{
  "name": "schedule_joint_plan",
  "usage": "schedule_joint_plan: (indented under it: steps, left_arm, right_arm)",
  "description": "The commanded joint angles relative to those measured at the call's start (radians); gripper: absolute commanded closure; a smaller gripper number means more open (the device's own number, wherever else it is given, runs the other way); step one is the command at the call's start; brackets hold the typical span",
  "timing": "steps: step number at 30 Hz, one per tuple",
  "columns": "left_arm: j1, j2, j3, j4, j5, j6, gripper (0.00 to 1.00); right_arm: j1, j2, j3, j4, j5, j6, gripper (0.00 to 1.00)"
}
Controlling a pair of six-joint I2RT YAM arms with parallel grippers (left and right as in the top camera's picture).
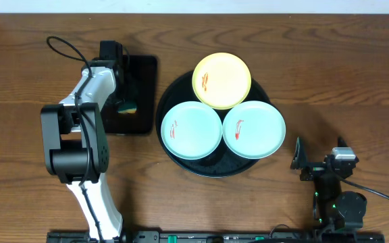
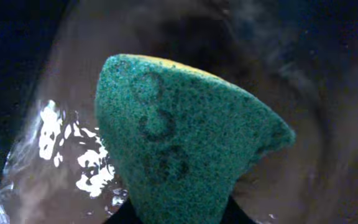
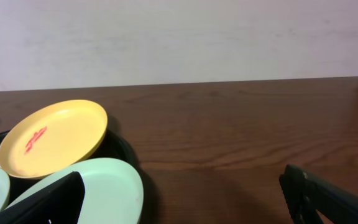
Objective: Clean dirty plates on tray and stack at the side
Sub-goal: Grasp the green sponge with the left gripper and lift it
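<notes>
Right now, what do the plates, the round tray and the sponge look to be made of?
Plates: likely plastic or melamine, smooth satin; soft sheen, thin rims.
Tray: probably hard plastic, matte black; no bright glints, though metal isn't ruled out.
Sponge: foam with green scouring face; grainy fibrous surface, yellow edge.

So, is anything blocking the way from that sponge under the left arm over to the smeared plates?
Nothing visible does. The sponge sits on the small rectangular tray, right beside the round tray. Only the round tray's low rim lies before the nearest blue plate.
</notes>
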Motion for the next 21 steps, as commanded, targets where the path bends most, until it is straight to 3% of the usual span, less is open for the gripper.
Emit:
schedule_joint_plan:
  steps: [1,4,14,21]
  left_arm:
    - [-0.002,-0.058,-0.004,-0.02,0.021,-0.003,0.87]
    - [-0.002,-0.139,-0.004,-0.032,0.021,-0.007,0.93]
    - [-0.003,-0.454,-0.004,-0.03,0.067,-0.011,0.92]
    - [-0.003,-0.502,-0.005,-0.022,0.066,-0.01,0.92]
  right_arm:
    - [-0.012,-0.003,-0.002,-0.003,-0.001,0.01,0.01]
    - [-0.012,-0.003,-0.002,-0.003,-0.001,0.01,0.01]
    - [-0.012,-0.003,-0.002,-0.003,-0.001,0.01,0.01]
    - [-0.012,-0.003,-0.002,-0.003,-0.001,0.01,0.01]
